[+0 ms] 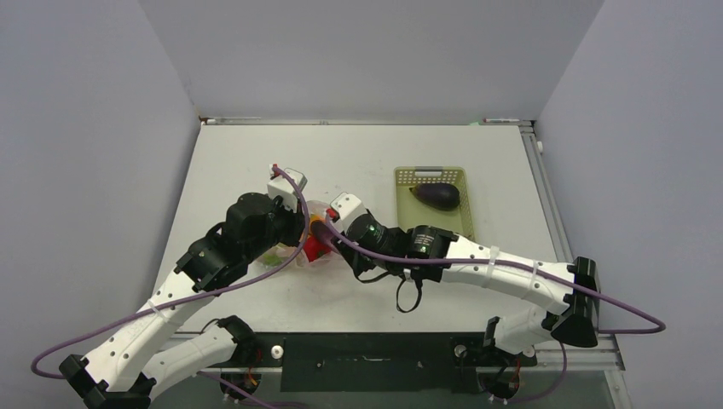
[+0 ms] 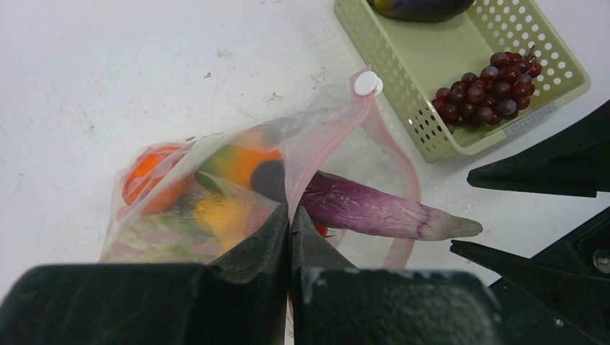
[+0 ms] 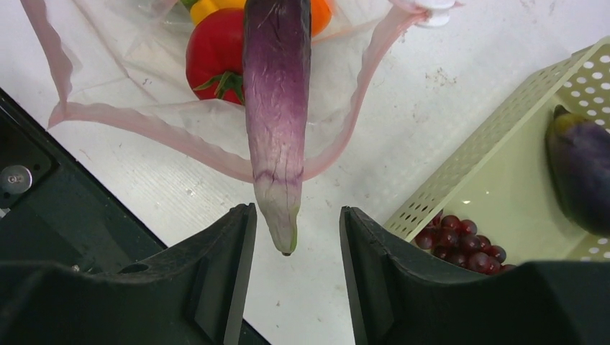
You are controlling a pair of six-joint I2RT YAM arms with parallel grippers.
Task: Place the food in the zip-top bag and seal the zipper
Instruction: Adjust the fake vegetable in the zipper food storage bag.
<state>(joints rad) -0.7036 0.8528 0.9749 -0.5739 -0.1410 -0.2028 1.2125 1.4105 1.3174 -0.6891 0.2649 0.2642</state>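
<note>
Clear crinkly plastic, the zip-top bag [image 2: 165, 223] is lying on the white tabletop [image 2: 108, 79] with its mouth gaping toward the right arm. The left tool [image 2: 290, 215] is pinching the pink-red zipper [image 2: 327, 144] at the mouth's edge, its fingers pressed together on the strip. A long purple eggplant [image 3: 277, 93] is lying half inside the mouth. Its pale tip is sticking out between the fingers of the right tool [image 3: 296, 215], which is standing wide and not touching it. A red tomato [image 3: 214, 54] and an orange [image 2: 241, 162] are sitting deeper in the bag. Beside the bag, the pale green basket [image 3: 460, 180] is holding dark red grapes [image 3: 464, 233] and a darker eggplant [image 3: 583, 172].
</note>
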